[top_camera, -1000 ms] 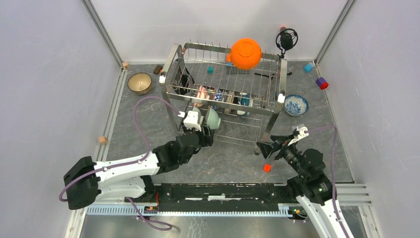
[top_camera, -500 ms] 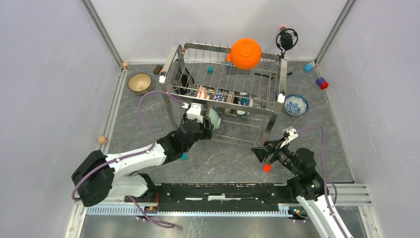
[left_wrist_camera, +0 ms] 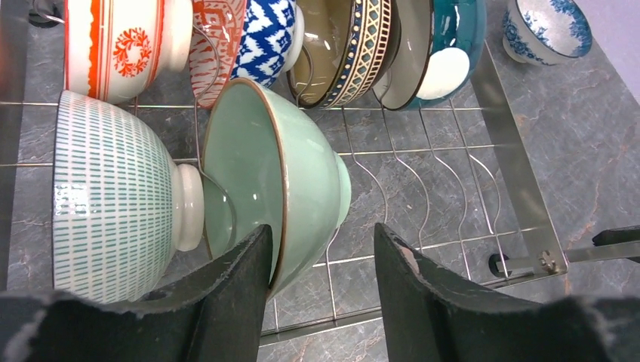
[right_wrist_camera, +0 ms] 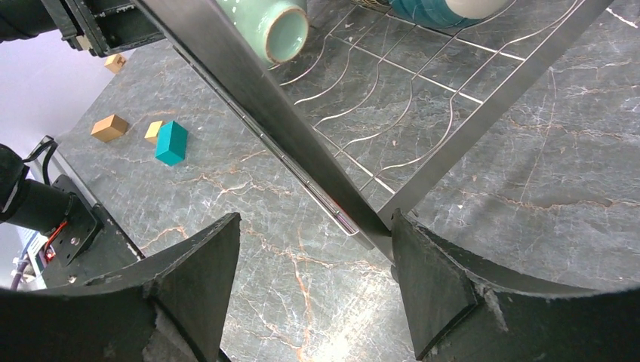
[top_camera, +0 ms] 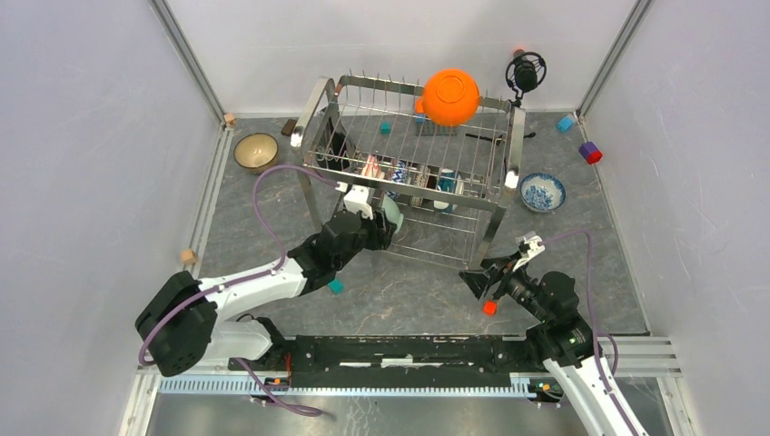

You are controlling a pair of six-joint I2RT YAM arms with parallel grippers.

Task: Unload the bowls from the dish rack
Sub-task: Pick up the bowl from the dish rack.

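The steel dish rack [top_camera: 315, 111] stands mid-table. An orange bowl [top_camera: 451, 97] lies upside down on its top tier. Several bowls stand on edge in the lower tier. My left gripper [top_camera: 387, 223] is open inside that tier, its jaws straddling the wall of the pale green bowl [left_wrist_camera: 298, 170], left finger [left_wrist_camera: 245, 279] at the rim, right finger apart from it. A white bowl with teal dashes [left_wrist_camera: 113, 196] sits beside it. A brown-gold bowl [top_camera: 256, 152] and a blue-and-white bowl [top_camera: 543, 192] sit on the table. My right gripper [top_camera: 476, 280] is open and empty by the rack's front right leg [right_wrist_camera: 423, 181].
A black microphone [top_camera: 526, 71] stands behind the rack. Small blocks lie about: red [top_camera: 490, 307] by my right gripper, teal [top_camera: 336, 286] under my left arm, tan [top_camera: 189, 256] at the left, blue [top_camera: 566, 123] and purple-red [top_camera: 590, 153] at the back right.
My left gripper has pushed forward into the rack's lower tier onto the pale green bowl. My right gripper drew back and left a little, then held still.
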